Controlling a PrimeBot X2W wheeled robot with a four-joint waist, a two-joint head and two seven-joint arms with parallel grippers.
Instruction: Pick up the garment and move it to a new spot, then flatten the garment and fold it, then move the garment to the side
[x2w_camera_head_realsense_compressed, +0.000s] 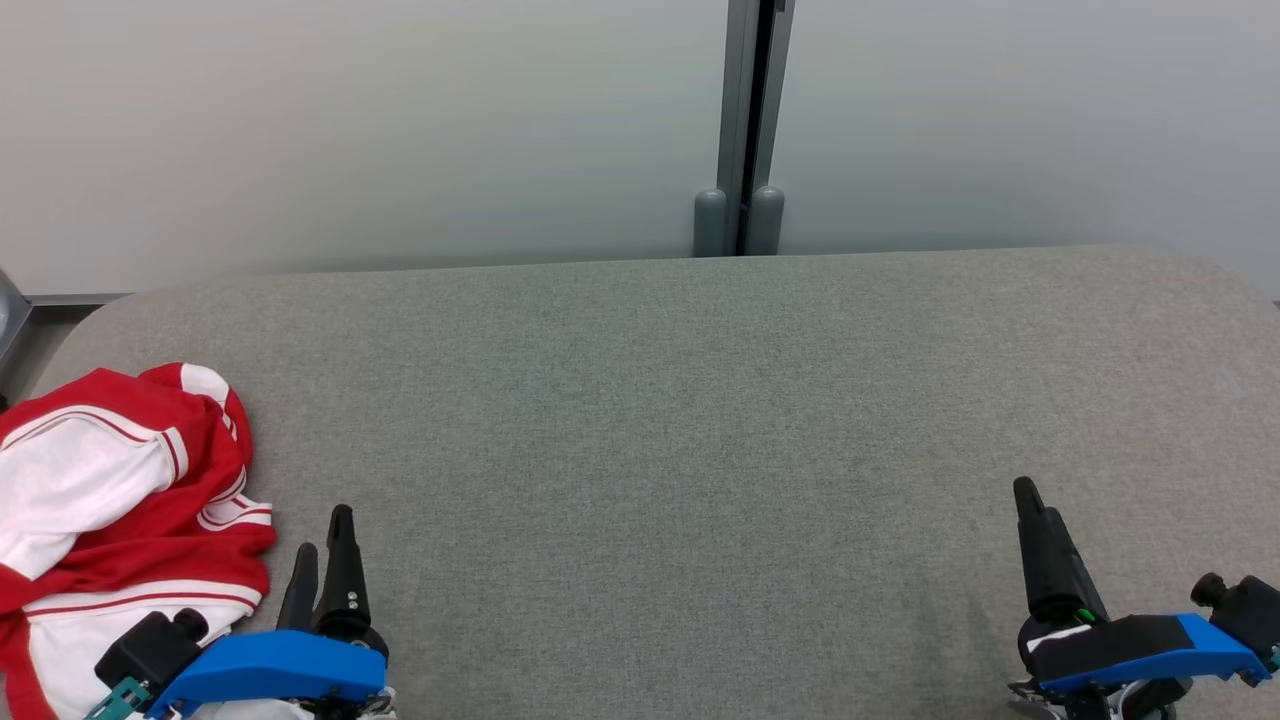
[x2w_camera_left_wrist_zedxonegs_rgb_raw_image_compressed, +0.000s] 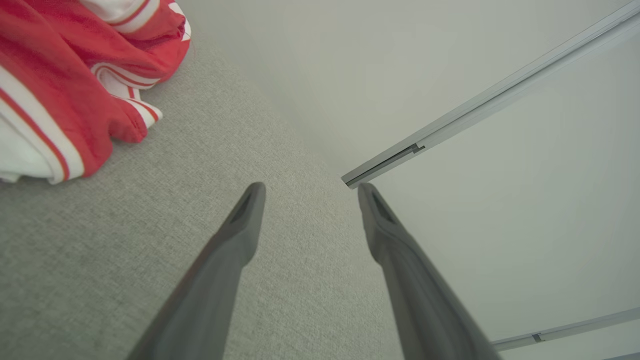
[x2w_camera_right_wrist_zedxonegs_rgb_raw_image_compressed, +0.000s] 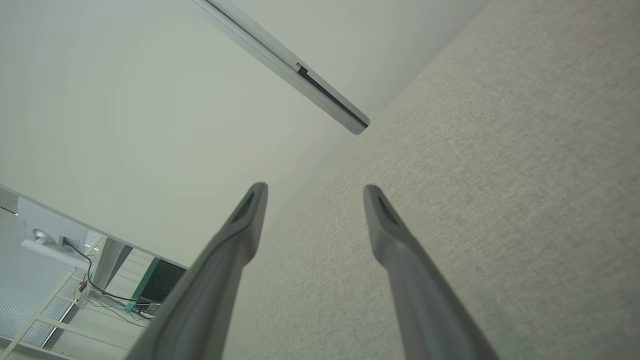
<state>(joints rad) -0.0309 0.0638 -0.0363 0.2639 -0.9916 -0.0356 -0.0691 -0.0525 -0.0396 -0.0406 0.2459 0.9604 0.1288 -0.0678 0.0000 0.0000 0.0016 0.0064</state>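
Observation:
A red and white garment (x2w_camera_head_realsense_compressed: 120, 500) lies crumpled at the near left of the grey fabric surface (x2w_camera_head_realsense_compressed: 680, 450). In the left wrist view the garment (x2w_camera_left_wrist_zedxonegs_rgb_raw_image_compressed: 65, 85) bunches at the upper left. My left gripper (x2w_camera_head_realsense_compressed: 322, 540) stands open just right of the garment, apart from it, and between its fingers (x2w_camera_left_wrist_zedxonegs_rgb_raw_image_compressed: 307, 192) there is nothing but grey cloth. At the lower right of the head view my right gripper (x2w_camera_head_realsense_compressed: 1028, 495) shows as two dark fingers, one partly behind the other; the right wrist view has it (x2w_camera_right_wrist_zedxonegs_rgb_raw_image_compressed: 315, 192) open and empty over bare fabric.
A pale wall with a grey vertical rail (x2w_camera_head_realsense_compressed: 745, 130) runs behind the surface's far edge. The surface's rounded left corner (x2w_camera_head_realsense_compressed: 90, 320) is near the garment. Beyond the wall's edge in the right wrist view are cables and a frame (x2w_camera_right_wrist_zedxonegs_rgb_raw_image_compressed: 75, 295).

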